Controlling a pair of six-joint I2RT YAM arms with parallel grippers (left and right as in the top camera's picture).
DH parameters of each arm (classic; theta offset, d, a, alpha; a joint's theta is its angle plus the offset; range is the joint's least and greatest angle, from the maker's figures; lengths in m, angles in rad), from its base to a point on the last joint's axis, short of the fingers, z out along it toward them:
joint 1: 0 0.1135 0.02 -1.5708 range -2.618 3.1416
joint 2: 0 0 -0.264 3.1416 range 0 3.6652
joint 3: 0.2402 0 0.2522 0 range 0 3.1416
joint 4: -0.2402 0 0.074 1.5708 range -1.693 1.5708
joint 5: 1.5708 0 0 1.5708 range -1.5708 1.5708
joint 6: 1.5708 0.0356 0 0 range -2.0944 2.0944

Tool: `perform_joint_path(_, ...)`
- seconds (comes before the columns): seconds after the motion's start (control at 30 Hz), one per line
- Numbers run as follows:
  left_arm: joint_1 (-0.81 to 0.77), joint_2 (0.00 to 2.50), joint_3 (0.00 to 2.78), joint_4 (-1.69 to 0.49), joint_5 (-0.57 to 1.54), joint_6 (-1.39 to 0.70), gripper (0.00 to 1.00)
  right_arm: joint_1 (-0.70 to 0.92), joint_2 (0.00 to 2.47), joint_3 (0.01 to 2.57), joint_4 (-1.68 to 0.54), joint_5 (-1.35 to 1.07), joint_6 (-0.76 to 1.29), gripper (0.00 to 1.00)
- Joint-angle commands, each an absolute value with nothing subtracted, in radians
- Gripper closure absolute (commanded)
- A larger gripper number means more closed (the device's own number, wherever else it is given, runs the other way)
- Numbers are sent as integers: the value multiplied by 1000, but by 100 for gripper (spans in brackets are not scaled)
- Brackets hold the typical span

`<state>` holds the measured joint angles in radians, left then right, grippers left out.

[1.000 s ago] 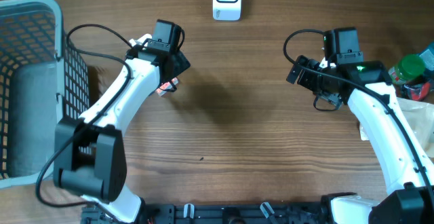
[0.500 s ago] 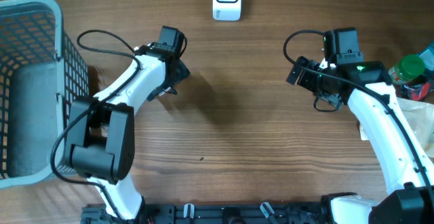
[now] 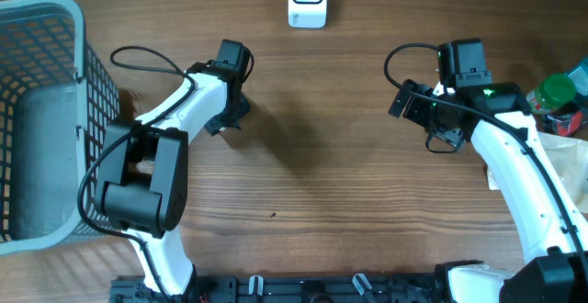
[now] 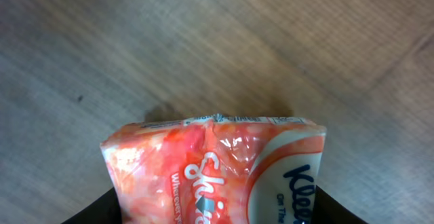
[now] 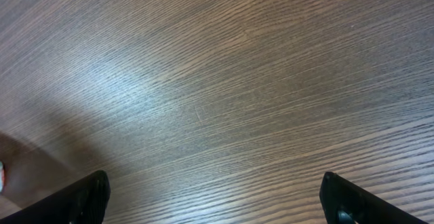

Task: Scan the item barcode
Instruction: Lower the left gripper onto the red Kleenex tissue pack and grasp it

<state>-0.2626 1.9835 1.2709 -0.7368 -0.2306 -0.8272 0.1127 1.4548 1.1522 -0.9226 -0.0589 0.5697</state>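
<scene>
Left pincer [image 4: 217,212] clenched on tissue pack [image 4: 210,170], which fills the gap between its fingers. Right pincer [image 5: 217,200] released, fingers wide, over wooden surface [image 5: 224,81].

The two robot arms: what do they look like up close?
Both the left arm and right arm have white rounded segments joined by black joints. A thin black cable loops out near each wrist, the right arm shows a small green light, and its fingers are black.
</scene>
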Motion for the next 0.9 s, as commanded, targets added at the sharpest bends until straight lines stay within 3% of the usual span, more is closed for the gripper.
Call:
perform_joint_path(0.0,-291,1944,1261,-776,-145,-830,43,113,1465,1148,-923,-41,552,0)
perform_joint_path(0.33,-611,1876,1260,-759,-127,-825,38,113,1465,1148,-940,-36,552,0)
perform_joint_path(0.53,-709,1878,1260,-724,-168,-493,38,113,1465,1148,-963,11,550,0)
perform_joint_path(0.6,-723,1877,1261,-709,-169,-395,25,113,1465,1148,-959,12,551,0)
perform_joint_path(0.67,-719,1871,1261,-707,-169,-348,0,113,1465,1148,-960,12,550,0)
perform_joint_path(0.87,-687,1716,1272,-791,-174,-363,0,113,1465,1148,-959,30,553,0)
